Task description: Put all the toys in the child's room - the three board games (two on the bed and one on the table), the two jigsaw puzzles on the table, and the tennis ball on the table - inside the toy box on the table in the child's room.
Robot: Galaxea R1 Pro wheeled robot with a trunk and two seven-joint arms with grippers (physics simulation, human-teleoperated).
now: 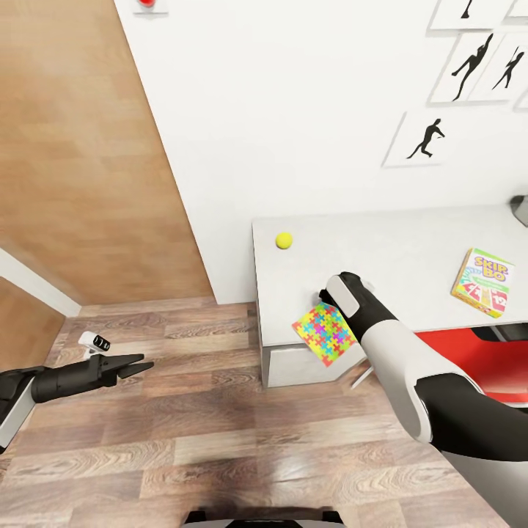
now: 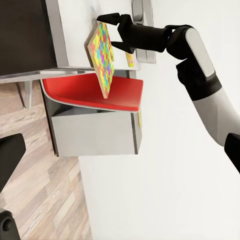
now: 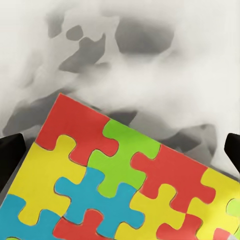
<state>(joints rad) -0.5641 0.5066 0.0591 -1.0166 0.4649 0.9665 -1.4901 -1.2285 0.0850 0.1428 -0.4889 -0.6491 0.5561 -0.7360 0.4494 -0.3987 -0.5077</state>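
1. Nearest the head camera is the right arm, rising from 4 o'clock to the desk's near corner, where the right end effector meets the jigsaw puzzle.
2. The left wrist view shows the right end effector with its fingers either side of the puzzle's upper edge, and the jigsaw puzzle hanging edge-on, lifted above the desk. I judge it grasping the puzzle.
3. The right wrist view shows the jigsaw puzzle close between two dark fingers, over the desk's mottled sheen.
4. The left end effector hangs over the wood floor at 9 o'clock of the head view, well apart from the desk. Its fingers are parted wide and it carries nothing; it is released.
5. The tennis ball rests on the desk near the wall, at 11 o'clock from the puzzle.
6. The SKIP-BO board game lies flat towards the desk's 3 o'clock end.
7. A red chair seat is tucked just beside the desk front.
8. Progress, as I judge it: early. One puzzle is in hand but not yet boxed; the ball and SKIP-BO game remain on the desk.
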